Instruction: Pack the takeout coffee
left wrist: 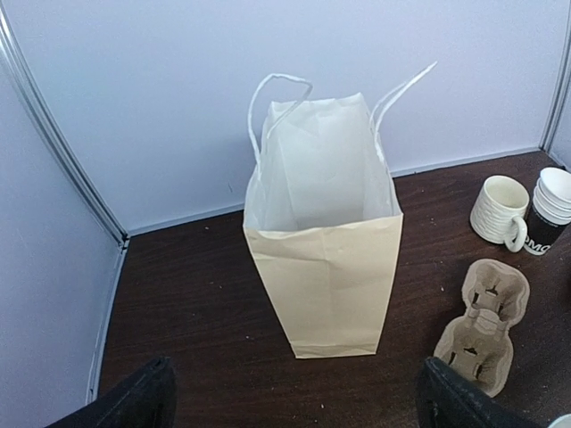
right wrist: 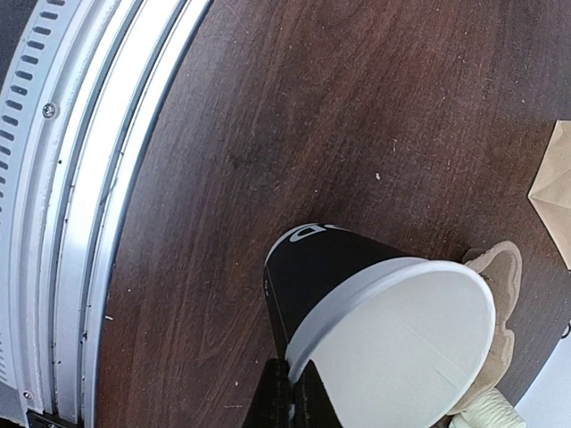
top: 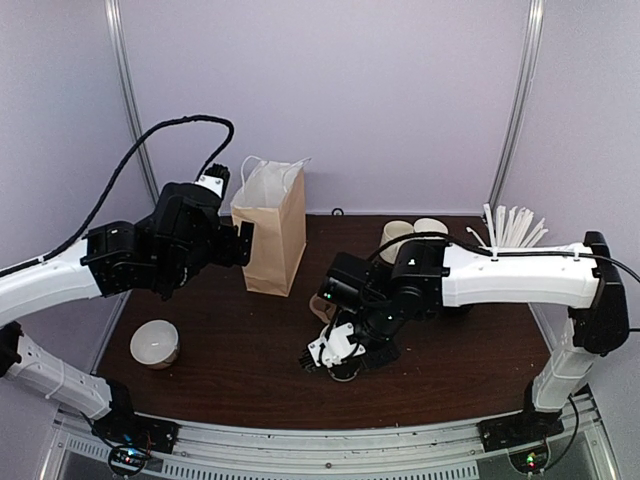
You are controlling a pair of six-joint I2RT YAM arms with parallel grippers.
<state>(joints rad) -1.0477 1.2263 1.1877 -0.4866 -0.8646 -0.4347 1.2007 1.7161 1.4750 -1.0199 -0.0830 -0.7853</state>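
Takeout coffee cup point(right wrist: 332, 267) is held front-centre over the counter point(top: 240, 375), right of the bag and close to the metal edge rail point(right wrist: 89, 196). It is seen tilted in the right wrist view, with the black lettered band far and the open white mouth near. Contact with the counter cannot be told.

Small round bowl point(top: 155, 343) is sat near the front-left corner. Left fingers point(left wrist: 143, 397) are spread wide apart and pointed at the brown paper bag point(left wrist: 323, 276). The bag is stood upright with its mouth open and white handles up. Pulp cup carrier point(left wrist: 484, 325) is laid flat just right of the bag.

Right fingers point(right wrist: 285, 406) are pressed together, clamped on the cup's rim wall. White ribbed mug point(left wrist: 498, 209) and a stack of paper cups point(left wrist: 551, 205) are set touching, toward the back. Cup of white sticks point(top: 510, 228) is placed back right.
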